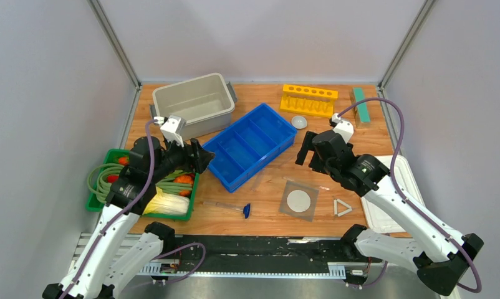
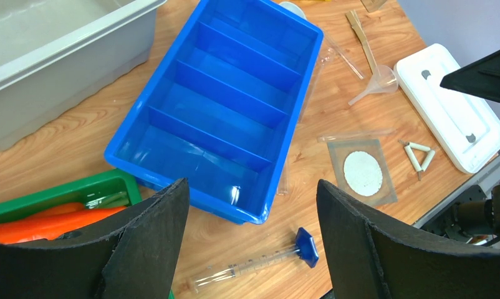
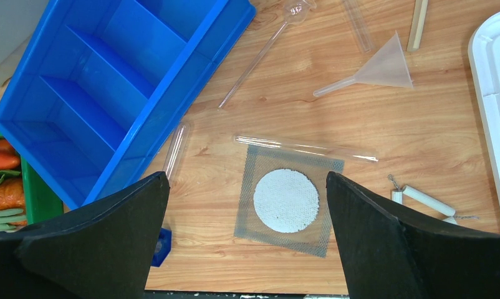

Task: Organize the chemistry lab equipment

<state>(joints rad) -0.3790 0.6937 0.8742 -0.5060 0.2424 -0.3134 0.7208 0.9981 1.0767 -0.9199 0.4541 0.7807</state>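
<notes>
The loose lab pieces lie on the wooden table in front of an empty blue divided tray [image 1: 250, 144]. They are a grey mesh with a white disc [image 1: 299, 200], a white triangle [image 1: 342, 207], a blue-tipped syringe [image 1: 235, 207], a clear funnel [image 3: 378, 70] and thin clear tubes [image 3: 307, 148]. A clear round dish [image 1: 299, 121] sits behind the tray. My left gripper [image 2: 252, 187] hangs open and empty over the tray's near-left corner, above the syringe [image 2: 260, 261]. Held above the mesh [image 3: 287, 199], my right gripper [image 3: 247, 177] is open and holds nothing.
A grey tub [image 1: 194, 103] stands at the back left. At the back are a yellow rack [image 1: 308, 99] and a green block [image 1: 361, 104]. A green bin of vegetables [image 1: 144, 187] sits at the left, a white lid [image 1: 391, 193] at the right edge.
</notes>
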